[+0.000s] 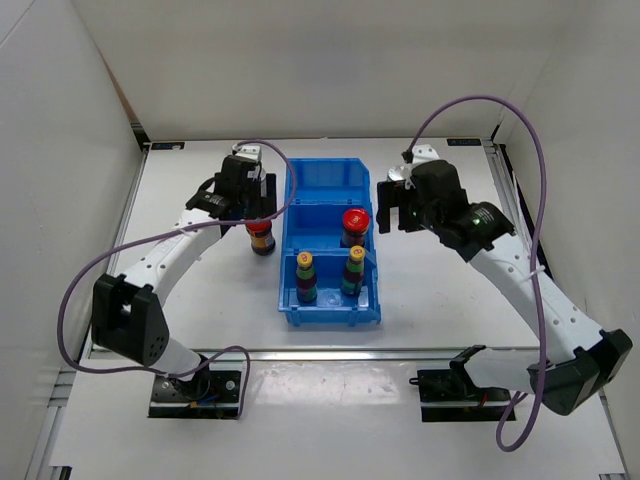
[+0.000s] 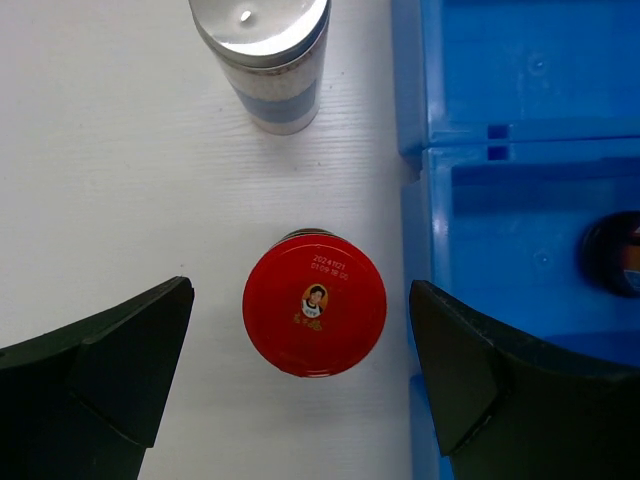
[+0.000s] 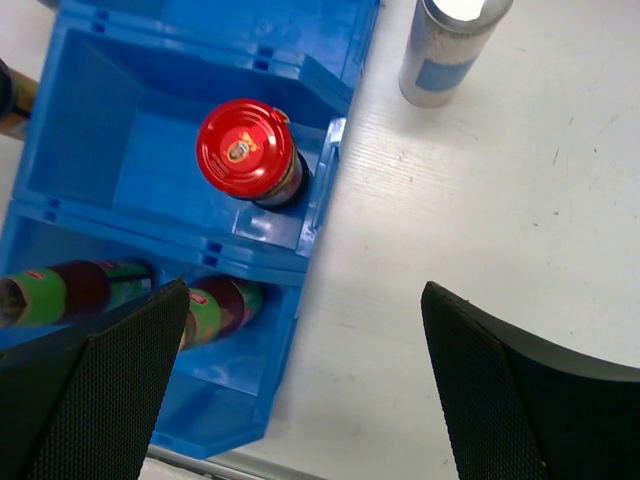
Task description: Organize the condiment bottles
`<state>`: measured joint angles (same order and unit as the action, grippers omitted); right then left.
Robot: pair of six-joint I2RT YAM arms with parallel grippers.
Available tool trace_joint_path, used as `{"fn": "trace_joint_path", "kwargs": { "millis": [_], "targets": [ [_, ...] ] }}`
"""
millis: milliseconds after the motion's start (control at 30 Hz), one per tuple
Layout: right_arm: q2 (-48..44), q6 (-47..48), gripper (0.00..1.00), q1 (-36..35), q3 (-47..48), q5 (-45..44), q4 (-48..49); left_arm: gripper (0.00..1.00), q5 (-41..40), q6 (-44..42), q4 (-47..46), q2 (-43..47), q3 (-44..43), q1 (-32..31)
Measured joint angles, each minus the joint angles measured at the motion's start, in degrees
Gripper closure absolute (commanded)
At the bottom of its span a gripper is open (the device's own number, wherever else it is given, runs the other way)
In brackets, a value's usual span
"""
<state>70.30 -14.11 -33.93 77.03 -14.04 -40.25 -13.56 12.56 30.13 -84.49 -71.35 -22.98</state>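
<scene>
I've got the left pincer (image 2: pixel 300 300) wide open, empty, straight above the upright red-lidded jar (image 2: pixel 314 316) standing on the tabletop (image 2: pixel 110 170) just left of the blue bin (image 2: pixel 520 240), while the right pincer (image 3: pixel 305 295), equally open and empty, hangs right of the bin.

Top cam is fixed, high and behind the robot, looking down and forward. It sits far enough off to take in the whole worktop (image 1: pixel 430 300) and the blue bin (image 1: pixel 330 185). Left wrist cam looks straight down, close, between the fingers of the left hand (image 2: pixel 301 300), at the worktop along the bin's left wall. Right wrist cam sits a bit farther off behind the right hand (image 3: pixel 305 300), tilted across the bin's right wall, and all three views share the bin's middle compartment.
</scene>
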Motion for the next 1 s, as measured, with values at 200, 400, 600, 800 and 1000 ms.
{"fn": "trace_joint_path", "kwargs": {
  "millis": [200, 400, 600, 800, 1000],
  "targets": [
    [-3.0, 0.0, 0.00, 0.0, -2.4, 0.0, -0.7, 0.00, 2.2, 0.5, 0.3, -2.3, 0.0, 2.3],
    [-4.6, 0.2, 0.00, 0.0, -2.8, 0.1, -0.7, 0.00, 3.5, 1.0, 0.2, -4.5, 0.0, 3.2],
    [-4.6, 0.6, 0.00, 0.0, -2.9, 0.3, -0.8, 0.00, 6.0, 1.9, -0.7, -7.4, 0.8, 3.2],
    [-4.6, 0.7, 0.00, 0.0, -3.1, 0.5, -1.0, 0.04, 7.2, 2.1, -1.9, -8.8, 0.9, 3.2],
    [-4.7, 0.8, 0.00, 0.0, -3.7, 0.5, -2.1, 0.30, 8.3, 2.5, -2.6, -10.2, 1.9, 3.5]
  ]
}}
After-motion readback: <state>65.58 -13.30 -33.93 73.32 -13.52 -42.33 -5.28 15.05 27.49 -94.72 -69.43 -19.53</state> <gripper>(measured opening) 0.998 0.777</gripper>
